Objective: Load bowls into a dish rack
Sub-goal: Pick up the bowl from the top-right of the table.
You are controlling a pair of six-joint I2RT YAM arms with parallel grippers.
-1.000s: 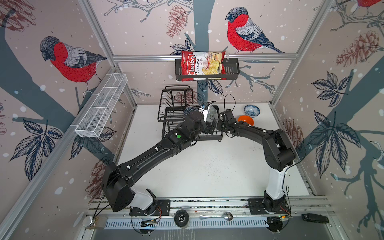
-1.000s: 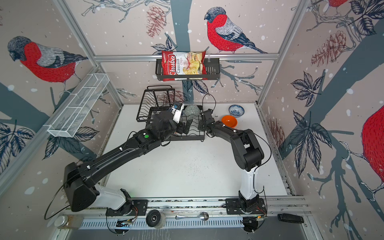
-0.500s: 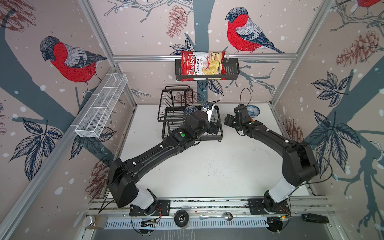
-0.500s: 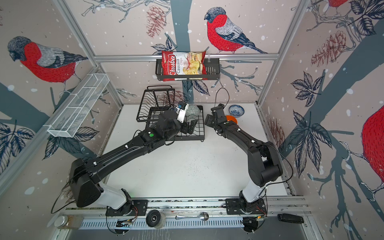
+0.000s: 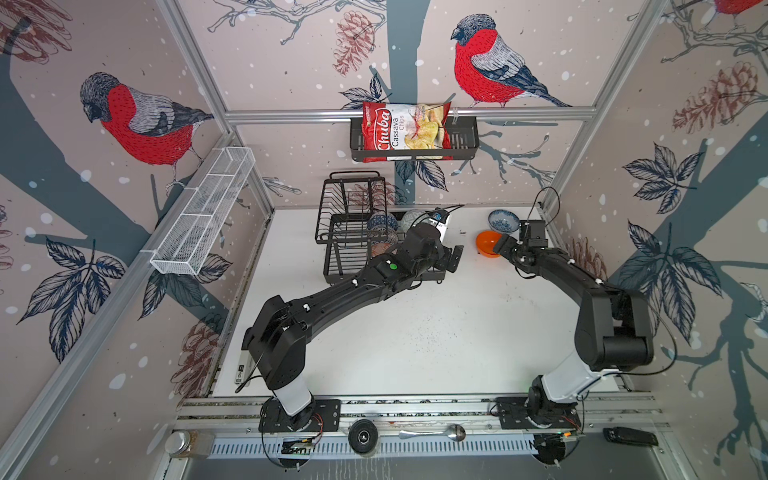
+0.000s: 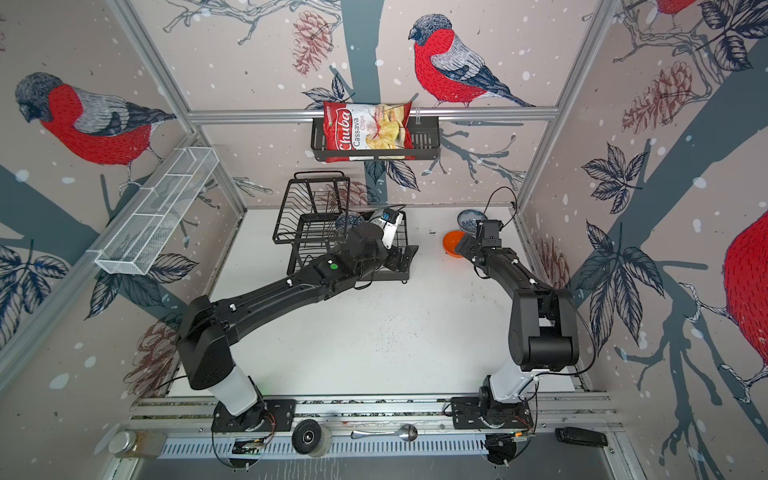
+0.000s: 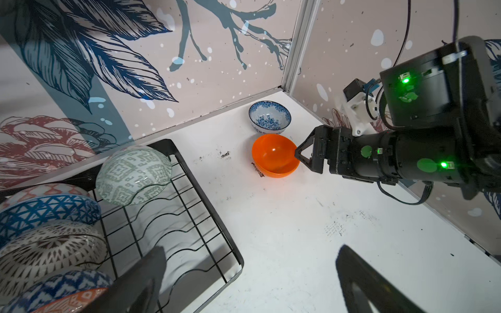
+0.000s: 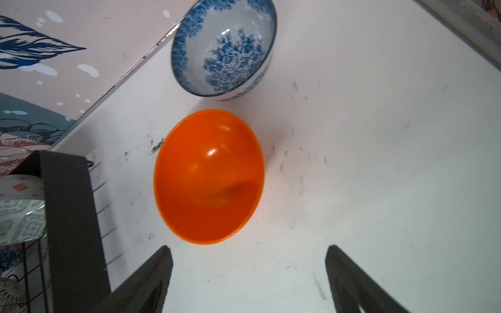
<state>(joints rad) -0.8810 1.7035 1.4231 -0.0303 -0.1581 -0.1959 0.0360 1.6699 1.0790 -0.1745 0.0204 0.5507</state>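
The shiny orange bowl (image 8: 208,176) sits on the white counter (image 8: 379,162), apart from the black wire dish rack (image 7: 228,241). The right end effector (image 8: 247,247) is just beside it, jaws wide apart. It should slip one jaw inside the rim and squeeze softly.

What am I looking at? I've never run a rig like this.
Two black robot arms stand at a white table, each ending in a two-fingered gripper. Two pictures look down from overhead. The other two come from cameras on the arms' wrists. The dish rack already holds several patterned bowls. An orange bowl and a blue-flowered bowl sit upright on the table, close together. Both grippers are open and hold nothing: the left gripper hovers at the rack's edge, and the right gripper faces the orange bowl.
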